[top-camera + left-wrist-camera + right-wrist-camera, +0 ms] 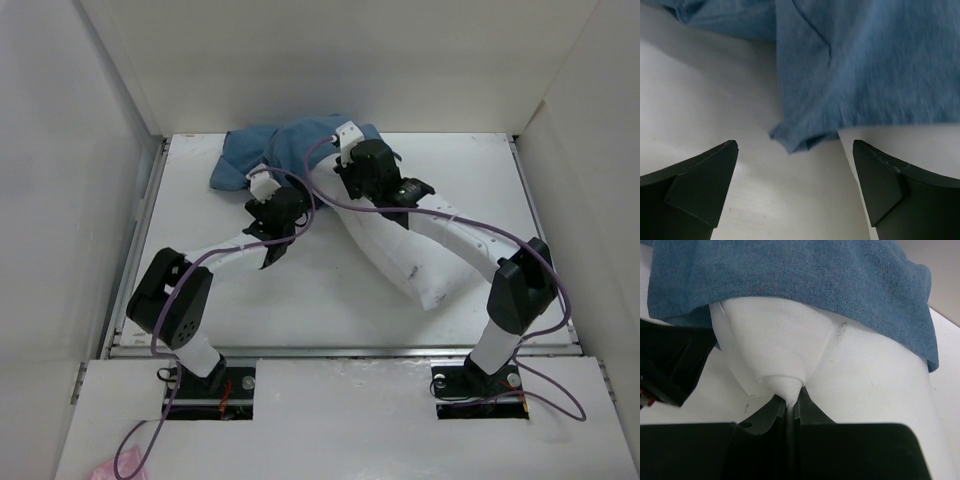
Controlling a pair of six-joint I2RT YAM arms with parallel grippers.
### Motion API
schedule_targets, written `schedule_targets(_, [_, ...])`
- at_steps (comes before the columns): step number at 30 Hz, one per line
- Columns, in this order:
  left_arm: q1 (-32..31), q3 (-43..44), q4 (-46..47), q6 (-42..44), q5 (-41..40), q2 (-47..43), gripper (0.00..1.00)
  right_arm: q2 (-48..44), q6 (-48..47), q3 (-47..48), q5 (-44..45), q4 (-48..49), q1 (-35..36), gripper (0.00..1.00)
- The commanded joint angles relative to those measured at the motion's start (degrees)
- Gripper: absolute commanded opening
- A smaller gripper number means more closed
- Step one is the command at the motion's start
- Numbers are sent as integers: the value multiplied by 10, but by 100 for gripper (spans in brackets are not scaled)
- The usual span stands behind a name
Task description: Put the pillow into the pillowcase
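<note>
White pillow on surface, long axis diagonal: far end tucked under pillowcase, near end toward right base. Pinched tight on pillow fabric, just short of blue hem: right end effector. Wide and empty, hem corner dead ahead: left end effector.

Blue over white, with black and purple about

We see the pillowcase in a plain, faintly heathered denim blue with no print. The pillow is plain white, with what may be a small grey smudge by a seam; the right wrist view is too soft for us to be sure. The table is white, the left gripper and right gripper matt black, the cables purple, and a scrap at the near edge pink.
</note>
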Motion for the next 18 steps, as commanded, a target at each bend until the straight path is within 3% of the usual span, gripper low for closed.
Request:
schedule_targets(1, [15,32,14,20,-28,14,100,-25,18,46,-38,48,-16,0])
schedule_targets(2, [22,32,27,26,-28,20,100,-25,24,52,-45,43,-16,0])
schedule_targets(6, [28,84,25,55,-14,62,76,-31,29,52,-58,43,-22,0])
schedule_targets(7, [28,97,17,65,-7,71,63,-31,29,52,-58,43,-27,0])
schedule_targets(10, [28,114,36,85,22,92,41,-31,44,52,-86,49,-32,0])
schedule_targets(13, [28,114,83,113,46,92,7,-31,55,52,-98,56,-32,0])
schedule_targets(14, [28,114,90,120,53,85,0,-26,55,52,-98,62,-32,0])
schedule_targets(18, [0,96,103,171,72,39,0,-26,67,30,-98,82,-32,0])
